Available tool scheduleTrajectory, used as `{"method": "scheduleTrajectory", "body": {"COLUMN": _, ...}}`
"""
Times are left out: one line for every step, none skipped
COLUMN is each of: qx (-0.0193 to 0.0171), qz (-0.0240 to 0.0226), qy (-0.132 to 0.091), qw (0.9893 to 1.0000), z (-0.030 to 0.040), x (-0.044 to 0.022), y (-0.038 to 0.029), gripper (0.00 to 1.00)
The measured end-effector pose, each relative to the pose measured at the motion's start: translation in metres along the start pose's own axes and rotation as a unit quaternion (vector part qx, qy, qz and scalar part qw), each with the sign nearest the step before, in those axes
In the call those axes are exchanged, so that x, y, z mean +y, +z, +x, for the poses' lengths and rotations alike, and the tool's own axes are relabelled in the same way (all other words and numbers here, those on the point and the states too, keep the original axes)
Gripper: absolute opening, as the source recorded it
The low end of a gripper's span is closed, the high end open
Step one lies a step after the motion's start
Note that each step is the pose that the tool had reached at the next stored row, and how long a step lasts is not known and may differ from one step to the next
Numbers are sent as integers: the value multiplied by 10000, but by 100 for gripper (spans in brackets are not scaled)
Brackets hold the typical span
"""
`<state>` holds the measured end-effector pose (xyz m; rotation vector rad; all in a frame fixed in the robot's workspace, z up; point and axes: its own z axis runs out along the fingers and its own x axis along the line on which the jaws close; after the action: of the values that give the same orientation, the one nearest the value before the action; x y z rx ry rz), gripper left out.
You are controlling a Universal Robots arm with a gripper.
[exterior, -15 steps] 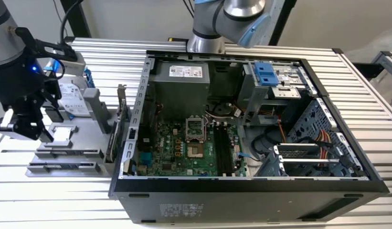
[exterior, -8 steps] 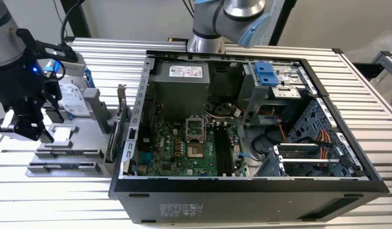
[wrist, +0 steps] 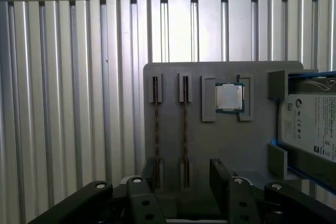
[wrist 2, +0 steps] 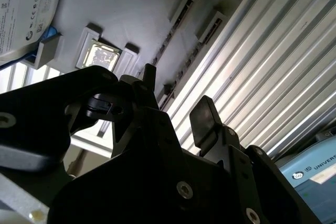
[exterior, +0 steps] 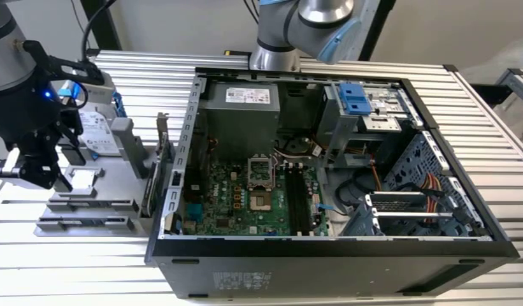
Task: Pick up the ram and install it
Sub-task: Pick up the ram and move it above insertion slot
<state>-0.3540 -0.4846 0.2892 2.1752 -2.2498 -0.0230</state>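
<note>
Two ram sticks stand on edge in slots of a grey parts tray (wrist: 210,150). One ram (wrist: 156,129) lies beside the other ram (wrist: 185,129); in the second wrist view they are thin dark strips (wrist 2: 170,38). My gripper (wrist: 184,177) hovers above the tray's ram end, open, with nothing between its black fingers (wrist: 220,174). In the exterior view the gripper (exterior: 49,182) hangs over the tray at the exterior view's left, above the ram slots (exterior: 87,205). The black memory slots (exterior: 297,197) on the motherboard lie inside the open computer case.
On the tray also sit a square processor chip (wrist: 229,97), a silver hard drive with blue bracket (wrist: 310,129) and an upright expansion card (exterior: 164,159). The open case (exterior: 329,248) stands on a ribbed metal table (wrist: 68,103). A second arm's base (exterior: 283,38) rises behind the case.
</note>
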Motion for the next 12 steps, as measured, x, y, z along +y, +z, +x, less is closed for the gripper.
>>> {"method": "scheduleTrajectory", "body": {"qx": 1, "qz": 0, "qy": 0, "qw": 10000, "z": 0, "x": 0, "y": 2, "gripper": 100}}
{"method": "scheduleTrajectory", "body": {"qx": 3, "qz": 0, "qy": 0, "qw": 10000, "z": 0, "x": 0, "y": 5, "gripper": 100}}
{"method": "scheduleTrajectory", "body": {"qx": 5, "qz": 0, "qy": 0, "qw": 10000, "z": 0, "x": 0, "y": 7, "gripper": 100}}
{"method": "scheduleTrajectory", "body": {"qx": 6, "qz": 0, "qy": 0, "qw": 10000, "z": 0, "x": 0, "y": 10, "gripper": 100}}
{"method": "scheduleTrajectory", "body": {"qx": 8, "qz": 0, "qy": 0, "qw": 10000, "z": 0, "x": 0, "y": 12, "gripper": 100}}
{"method": "scheduleTrajectory", "body": {"qx": 9, "qz": 0, "qy": 0, "qw": 10000, "z": 0, "x": 0, "y": 15, "gripper": 100}}
{"method": "scheduleTrajectory", "body": {"qx": 11, "qz": 0, "qy": 0, "qw": 10000, "z": 0, "x": 0, "y": 17, "gripper": 100}}
{"method": "scheduleTrajectory", "body": {"qx": 12, "qz": 0, "qy": 0, "qw": 10000, "z": 0, "x": 0, "y": 20, "gripper": 100}}
{"method": "scheduleTrajectory", "body": {"qx": 12, "qz": 0, "qy": 0, "qw": 10000, "z": 0, "x": -1, "y": 22, "gripper": 100}}
{"method": "scheduleTrajectory", "body": {"qx": 13, "qz": 0, "qy": 0, "qw": 10000, "z": 0, "x": -1, "y": 25, "gripper": 100}}
{"method": "scheduleTrajectory", "body": {"qx": 13, "qz": 0, "qy": 0, "qw": 10000, "z": 0, "x": 0, "y": 26, "gripper": 100}}
{"method": "scheduleTrajectory", "body": {"qx": 13, "qz": 0, "qy": 1, "qw": 10000, "z": 0, "x": 0, "y": 27, "gripper": 100}}
